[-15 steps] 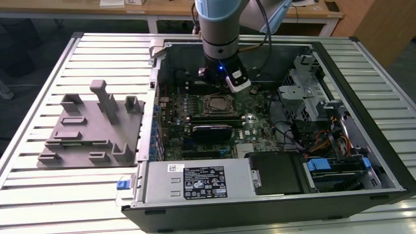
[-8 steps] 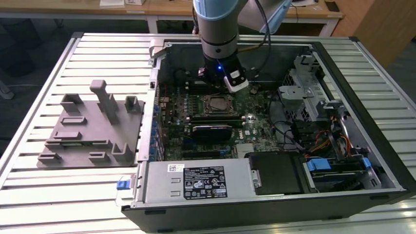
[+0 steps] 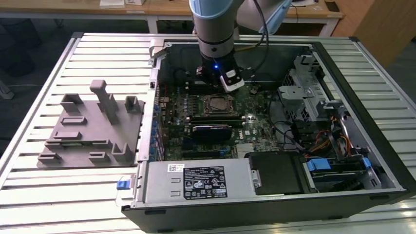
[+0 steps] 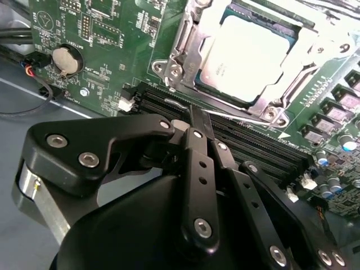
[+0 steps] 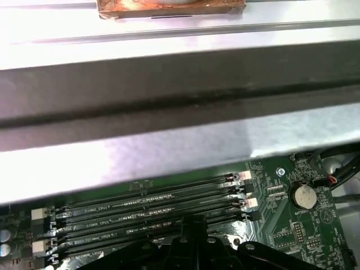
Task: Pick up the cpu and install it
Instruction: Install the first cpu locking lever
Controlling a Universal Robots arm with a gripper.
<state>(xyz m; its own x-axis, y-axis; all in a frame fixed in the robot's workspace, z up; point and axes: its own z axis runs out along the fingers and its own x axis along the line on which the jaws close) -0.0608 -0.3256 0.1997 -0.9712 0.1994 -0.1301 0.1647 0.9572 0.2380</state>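
Now the cpu [image 4: 247, 56] is seen lying in the socket [image 4: 181, 48], just beside the memory slots [image 4: 264, 147]. The gripper [image 4: 197, 116] is held clenched and empty over those slots. Flat seating is best checked, with the fingers kept clear of the frame.

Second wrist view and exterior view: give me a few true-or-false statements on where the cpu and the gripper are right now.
1. The cpu lies in the socket on the motherboard. True.
2. The gripper hangs over the memory slots. True.
3. The gripper holds the cpu. False: the cpu lies in the socket, apart from the gripper.
4. The grey tray sits inside the computer case. False: it lies on the table, at the exterior view's left of the case.
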